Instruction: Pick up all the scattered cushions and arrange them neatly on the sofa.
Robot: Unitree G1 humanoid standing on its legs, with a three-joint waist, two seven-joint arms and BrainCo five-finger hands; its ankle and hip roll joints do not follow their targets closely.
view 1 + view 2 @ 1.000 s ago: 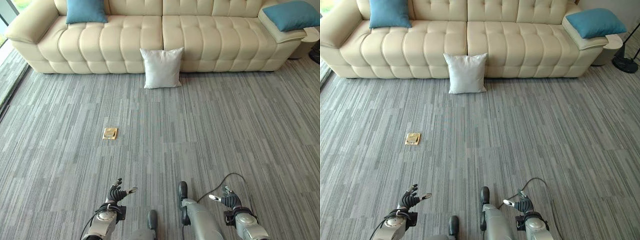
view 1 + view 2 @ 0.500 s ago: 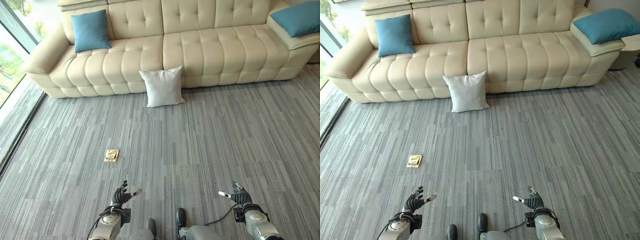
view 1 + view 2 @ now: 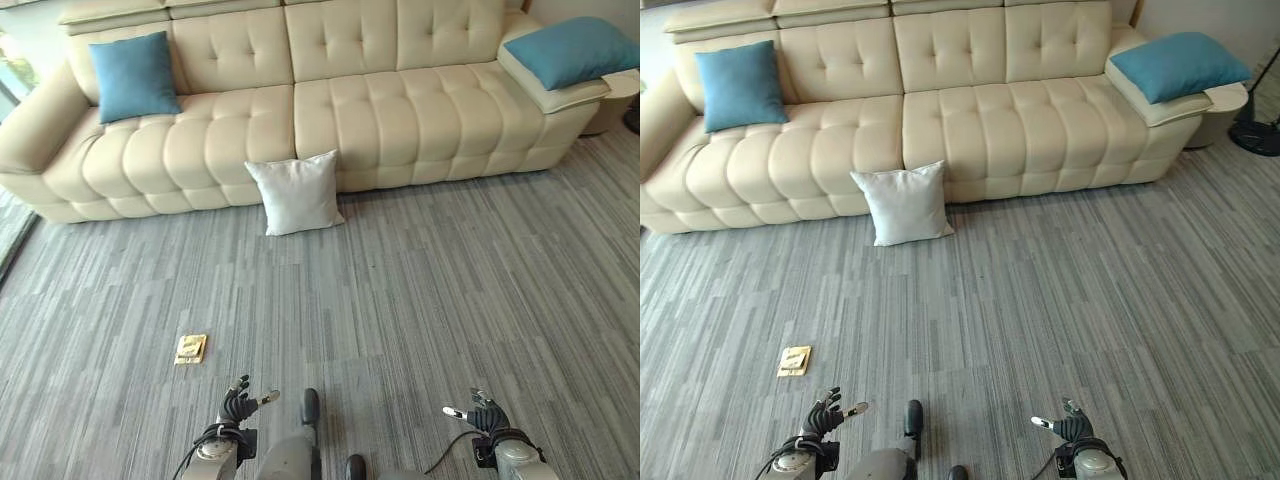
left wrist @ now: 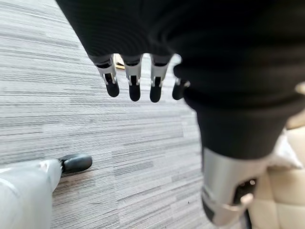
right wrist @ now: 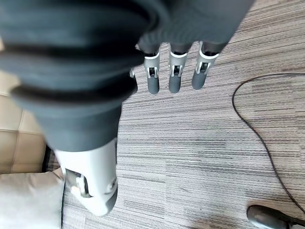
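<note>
Approach step: both hands, left point(image 3: 236, 407) and right point(image 3: 483, 416), relaxed and empty; next walk up to white cushion point(image 3: 295, 193) leaning on sofa point(image 3: 400, 110).

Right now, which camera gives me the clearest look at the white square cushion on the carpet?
The left eye view: the white square cushion shows whole, leaning against the cream tufted sofa front. The right eye view shows it equally whole. The right wrist view catches one pale corner; the left wrist view a sliver.
</note>
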